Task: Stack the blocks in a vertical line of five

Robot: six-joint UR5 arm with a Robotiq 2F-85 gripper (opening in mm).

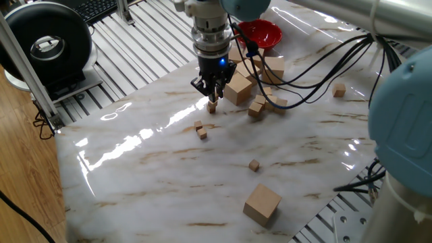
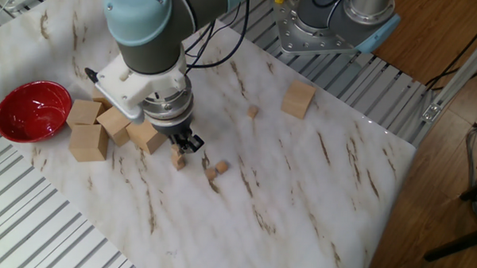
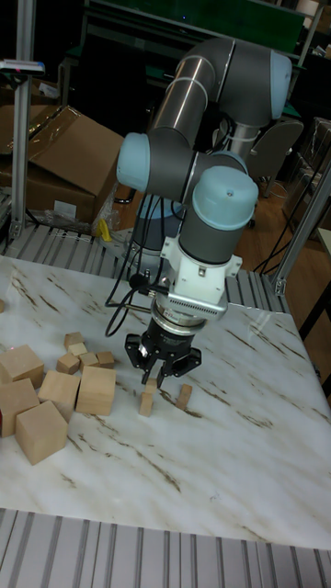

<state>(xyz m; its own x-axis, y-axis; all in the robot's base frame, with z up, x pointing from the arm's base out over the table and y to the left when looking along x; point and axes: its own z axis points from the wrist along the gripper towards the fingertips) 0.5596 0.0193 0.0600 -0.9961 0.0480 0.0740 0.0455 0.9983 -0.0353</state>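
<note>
A short stack of tiny light-wood blocks (image 1: 212, 106) (image 2: 179, 160) (image 3: 145, 401) stands on the marble table; it looks two blocks high. My gripper (image 1: 212, 94) (image 2: 186, 145) (image 3: 157, 374) hangs just above the stack with its fingers pointing down. They stand slightly apart and hold nothing. Two loose blocks (image 1: 198, 125) (image 1: 202, 134) lie close together a little nearer the front. They also show as a pair of blocks (image 2: 216, 169) in the other fixed view. Another tiny block (image 1: 254, 165) (image 2: 253, 111) lies alone farther off.
Bigger wooden cubes (image 1: 237, 88) (image 2: 115, 123) (image 3: 96, 390) cluster right beside the stack. One large cube (image 1: 262, 204) (image 2: 298, 99) sits alone near the table edge. A red bowl (image 1: 260, 32) (image 2: 28, 111) stands beyond the cluster. Cables trail from the arm over the cubes.
</note>
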